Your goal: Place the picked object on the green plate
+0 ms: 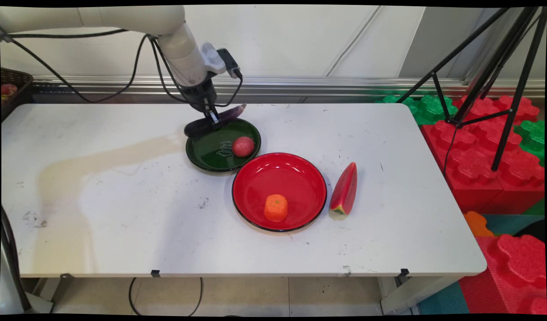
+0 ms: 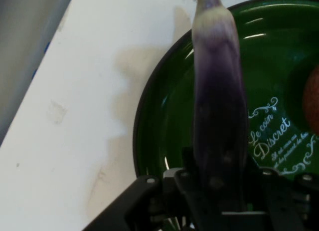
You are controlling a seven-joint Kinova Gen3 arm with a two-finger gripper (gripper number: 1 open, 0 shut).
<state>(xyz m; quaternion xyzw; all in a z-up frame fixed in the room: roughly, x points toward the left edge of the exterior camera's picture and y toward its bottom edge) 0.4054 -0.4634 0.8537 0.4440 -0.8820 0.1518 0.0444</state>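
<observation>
A long, slender purple eggplant [image 1: 220,119] with a smooth, glossy skin and a paler tip is gripped across its middle by the black two-finger gripper [image 1: 212,117], whose fingers are closed against its sides. The eggplant is held roughly level over the far rim of a round dark green plate [image 1: 211,154]; whether it touches the rim cannot be told. In the hand view the eggplant [image 2: 219,101] is seen running away from the gripper [image 2: 219,191] over the green plate [image 2: 164,116], whose shiny surface carries curly white lettering.

On the green plate, towards its right side, a round reddish ball-shaped fruit [image 1: 243,146] with a dull, speckled skin is seen. Just beside this plate, on its near right and touching or almost touching it, a larger glossy red plate [image 1: 295,174] with a thin black rim is set, and a stubby orange carrot piece [image 1: 276,207] stands on its near part. Just right of the red plate a wedge-shaped watermelon slice [image 1: 344,191] lies on the white table [image 1: 121,214], whose surface is marked by a faint tan stain and dark scuffs
</observation>
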